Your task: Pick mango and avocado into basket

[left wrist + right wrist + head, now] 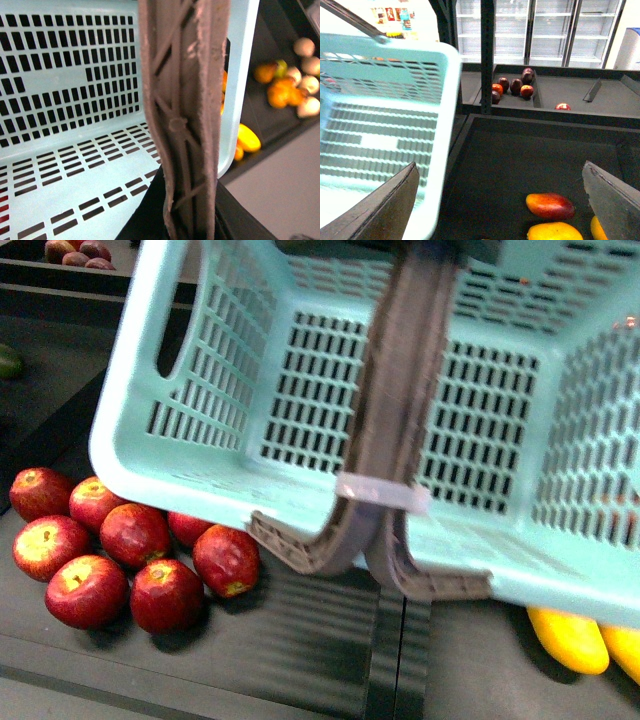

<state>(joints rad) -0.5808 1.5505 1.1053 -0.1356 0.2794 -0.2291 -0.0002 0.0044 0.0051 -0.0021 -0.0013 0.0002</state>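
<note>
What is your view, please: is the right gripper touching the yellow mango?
Apart. In the right wrist view the right gripper is open wide, and bare dark shelf shows between each side of it and the yellow mango.

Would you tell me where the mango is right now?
In the front view, the mango lies lower right on the dark shelf, partly under the basket, well right of the apples.

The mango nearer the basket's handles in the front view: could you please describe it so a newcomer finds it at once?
The mint-blue basket fills most of the front view. Below its near rim, right of the brown-grey handles, lies the mango. It is smooth, yellow and elongated, unlike the round red apples at lower left, and its yellow neighbour is cut by the picture's edge.
</note>
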